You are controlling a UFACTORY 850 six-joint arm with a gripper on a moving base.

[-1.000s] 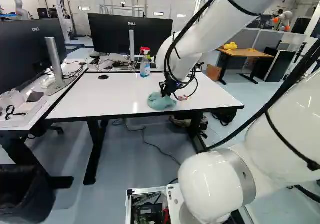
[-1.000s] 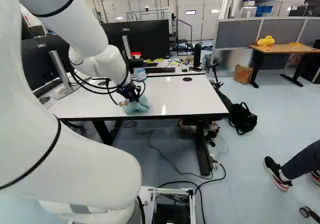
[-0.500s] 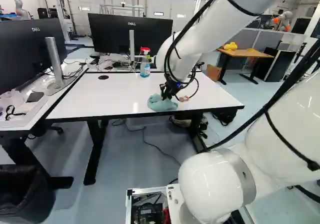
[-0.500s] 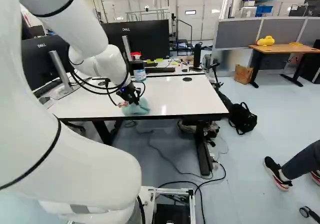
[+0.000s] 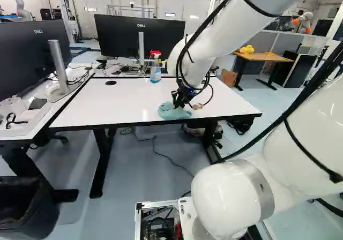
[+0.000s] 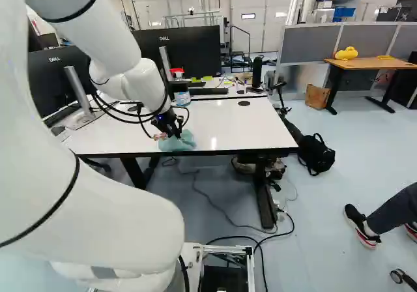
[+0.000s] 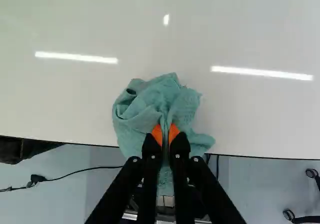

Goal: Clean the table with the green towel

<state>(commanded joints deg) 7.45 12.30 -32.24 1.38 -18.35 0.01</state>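
Here, pinches a fold of the green towel [image 7: 145, 111] between the orange pads [image 7: 157, 134] of the gripper [image 5: 176, 106], closed in from both sides. In the left base view, reaches down to the white table [image 5: 118, 103], with the towel bunched at the near edge and with a spray bottle [image 5: 155, 72] upright towards the far edge, near a black monitor [image 5: 120, 36].

Gripper [image 5: 176, 106] a bit lower vs. prev., towel [image 5: 167, 112] slightly flatter.
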